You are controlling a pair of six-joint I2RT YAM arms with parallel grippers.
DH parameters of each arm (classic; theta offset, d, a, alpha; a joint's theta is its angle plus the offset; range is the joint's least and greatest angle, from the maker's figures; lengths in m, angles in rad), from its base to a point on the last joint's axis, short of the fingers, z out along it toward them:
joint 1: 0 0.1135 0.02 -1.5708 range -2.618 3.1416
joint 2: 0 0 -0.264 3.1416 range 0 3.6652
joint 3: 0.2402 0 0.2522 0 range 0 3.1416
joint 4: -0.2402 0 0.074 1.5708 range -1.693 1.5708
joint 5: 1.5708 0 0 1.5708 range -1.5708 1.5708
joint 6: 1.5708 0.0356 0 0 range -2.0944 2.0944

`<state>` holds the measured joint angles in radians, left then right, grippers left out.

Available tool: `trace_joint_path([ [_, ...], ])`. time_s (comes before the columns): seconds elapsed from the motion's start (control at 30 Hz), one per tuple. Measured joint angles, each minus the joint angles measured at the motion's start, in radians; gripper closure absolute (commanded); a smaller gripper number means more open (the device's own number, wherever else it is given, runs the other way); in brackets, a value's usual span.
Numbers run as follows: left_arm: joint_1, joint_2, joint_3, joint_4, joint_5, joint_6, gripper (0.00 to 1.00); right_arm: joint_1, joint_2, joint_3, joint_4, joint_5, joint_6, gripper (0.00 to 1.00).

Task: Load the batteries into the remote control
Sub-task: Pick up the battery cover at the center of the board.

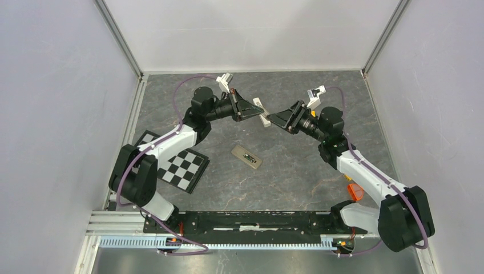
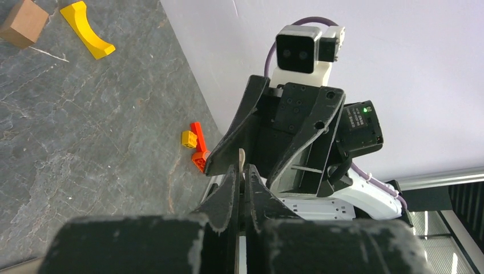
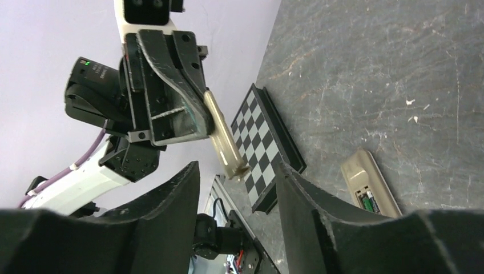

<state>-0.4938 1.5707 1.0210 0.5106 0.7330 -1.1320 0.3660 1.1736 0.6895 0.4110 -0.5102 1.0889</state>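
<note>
Left jaws clamp one thin pale bar (image 3: 224, 140) in midair; right jaws stand open around its tip. One remote control (image 1: 246, 156) lies back-up on the table (image 1: 297, 171), its batteries (image 3: 367, 201) too small to count.

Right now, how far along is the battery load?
Looks done: the remote control lies back-up on the table, batteries seemingly in its open recess. In hand: the left gripper is shut on a thin pale strip, possibly the cover; the right gripper stands open at its tip. Left: closing the recess.
</note>
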Motion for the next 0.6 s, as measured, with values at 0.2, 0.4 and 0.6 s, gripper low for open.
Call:
trace_joint_path([
  [0.2, 0.0, -0.021, -0.024, 0.017, -0.02, 0.002, 0.98, 0.016, 0.01, -0.044, 0.018, 0.007, 0.049, 0.57],
  [0.4, 0.001, -0.024, -0.058, 0.045, -0.026, 0.001, 0.98, 0.025, 0.024, -0.075, 0.1, 0.023, 0.112, 0.52],
  [0.6, 0.001, -0.028, -0.072, 0.085, -0.026, 0.0, 0.98, 0.036, 0.055, -0.097, 0.189, 0.032, 0.165, 0.61],
])
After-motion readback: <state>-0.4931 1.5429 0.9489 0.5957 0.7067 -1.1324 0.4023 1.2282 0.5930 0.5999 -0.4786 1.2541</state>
